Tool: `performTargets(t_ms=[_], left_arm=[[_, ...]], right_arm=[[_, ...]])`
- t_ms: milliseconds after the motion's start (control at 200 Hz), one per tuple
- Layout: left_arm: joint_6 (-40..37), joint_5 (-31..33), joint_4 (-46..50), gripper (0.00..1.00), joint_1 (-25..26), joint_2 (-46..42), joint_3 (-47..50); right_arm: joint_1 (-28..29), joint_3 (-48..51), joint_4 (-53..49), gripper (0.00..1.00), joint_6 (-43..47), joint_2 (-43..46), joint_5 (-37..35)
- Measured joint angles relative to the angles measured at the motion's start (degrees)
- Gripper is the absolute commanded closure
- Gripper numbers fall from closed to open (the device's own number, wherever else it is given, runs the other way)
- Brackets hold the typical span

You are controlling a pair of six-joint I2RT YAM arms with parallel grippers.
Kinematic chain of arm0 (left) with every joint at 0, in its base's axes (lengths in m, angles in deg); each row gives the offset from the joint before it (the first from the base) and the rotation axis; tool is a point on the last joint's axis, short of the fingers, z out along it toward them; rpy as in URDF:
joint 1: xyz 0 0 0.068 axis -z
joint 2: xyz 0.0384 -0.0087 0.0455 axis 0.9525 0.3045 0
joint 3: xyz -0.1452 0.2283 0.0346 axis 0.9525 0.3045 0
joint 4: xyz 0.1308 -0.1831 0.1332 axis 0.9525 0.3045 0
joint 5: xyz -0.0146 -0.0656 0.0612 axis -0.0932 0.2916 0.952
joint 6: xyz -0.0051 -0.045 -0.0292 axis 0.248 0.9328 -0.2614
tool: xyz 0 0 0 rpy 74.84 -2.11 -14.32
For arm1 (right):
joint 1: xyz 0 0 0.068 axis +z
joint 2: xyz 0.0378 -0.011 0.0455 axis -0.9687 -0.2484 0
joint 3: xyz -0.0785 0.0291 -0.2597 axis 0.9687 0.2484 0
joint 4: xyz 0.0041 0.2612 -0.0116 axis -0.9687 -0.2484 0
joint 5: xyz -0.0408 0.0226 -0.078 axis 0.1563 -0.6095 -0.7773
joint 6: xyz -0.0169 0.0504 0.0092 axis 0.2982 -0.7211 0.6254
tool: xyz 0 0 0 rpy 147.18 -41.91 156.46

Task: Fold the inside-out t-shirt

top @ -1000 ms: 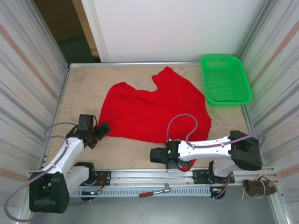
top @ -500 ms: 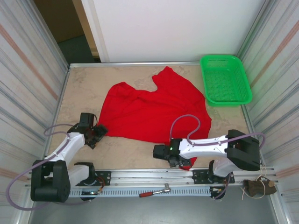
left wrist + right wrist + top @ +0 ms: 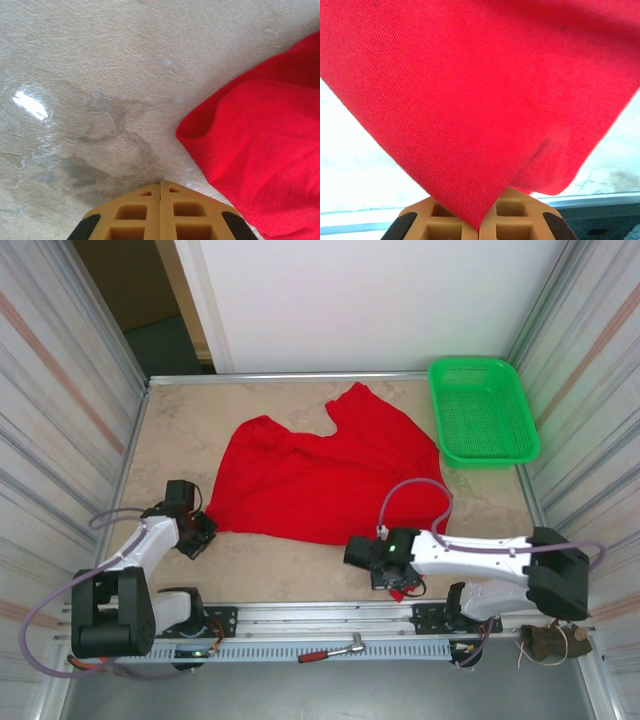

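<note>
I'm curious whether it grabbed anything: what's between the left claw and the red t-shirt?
Nothing but bare table. In the left wrist view, the shut left gripper sits just beside the t-shirt, not on it.

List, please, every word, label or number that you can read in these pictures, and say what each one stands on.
No text can be read anywhere.
The t-shirt shows plain red cloth, with no lettering in sight.
The green basket and the table bear no marks.
</note>
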State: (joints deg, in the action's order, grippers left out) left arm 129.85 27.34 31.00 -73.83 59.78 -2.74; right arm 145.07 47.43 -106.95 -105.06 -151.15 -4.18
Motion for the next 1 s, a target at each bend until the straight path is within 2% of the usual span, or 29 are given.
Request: performTargets(t_ms=[110,266,291,296,306,316,326,376,421,486,631,822,927,1002], left_arm=[[-0.83,0.26,-4.46,1.0,0.0,-3.67,1.49],[-1.49,1.14,-6.32,1.0,0.0,-15.08,1.86],[-1.6,1.11,-6.36,0.88,0.0,-16.44,1.88],[-1.64,1.11,-6.36,0.88,0.0,-16.61,1.86],[-1.77,1.11,-6.38,0.79,0.0,-17.09,1.88],[-1.97,1.11,-6.38,0.76,0.0,-17.49,1.88],[-1.88,1.09,-6.38,0.69,0.0,-17.81,1.88],[-2.19,0.98,-6.4,0.5,0.0,-18.53,1.88],[-2.16,0.85,-6.49,0.42,0.0,-18.4,1.88],[-2.23,0.5,-6.93,0.35,0.0,-16.63,1.95],[-1.9,-0.31,-8.28,0.32,0.24,-10.12,2.38],[-1.6,-0.39,-11.1,0.35,1.05,-4.39,3.17],[-0.81,0.26,-11.5,0.44,1.03,-2.93,3.17],[-0.61,1.14,-11.17,0.59,1.03,-1.64,3.13]], right_arm=[[-2.47,-2.1,-3.74,1.0,2.03,4.96,-0.68],[-5.44,-6.45,-7.61,1.0,4.94,9.77,-1.88],[-5.81,-6.93,-8.02,1.0,5.25,10.1,-1.97],[-5.86,-6.99,-8.07,1.0,5.31,10.12,-1.97],[-5.97,-7.15,-8.24,1.0,5.44,10.19,-1.97],[-6.1,-7.28,-8.35,1.0,5.6,10.25,-1.99],[-6.21,-7.39,-8.44,1.0,5.75,10.32,-2.01],[-6.6,-7.56,-8.94,1.0,6.51,10.29,-2.14],[-6.75,-7.56,-9.33,1.0,6.86,10.05,-2.12],[-6.86,-7.56,-9.46,1.0,7.37,9.42,-2.1],[-6.86,-7.56,-9.22,1.0,8.09,7.93,-1.9],[-6.86,-7.54,-9.09,1.0,8.11,7.8,-1.88],[-6.86,-7.54,-9.07,1.0,8.11,7.8,-1.9],[-6.86,-7.54,-9.09,1.0,8.11,7.82,-1.9]])
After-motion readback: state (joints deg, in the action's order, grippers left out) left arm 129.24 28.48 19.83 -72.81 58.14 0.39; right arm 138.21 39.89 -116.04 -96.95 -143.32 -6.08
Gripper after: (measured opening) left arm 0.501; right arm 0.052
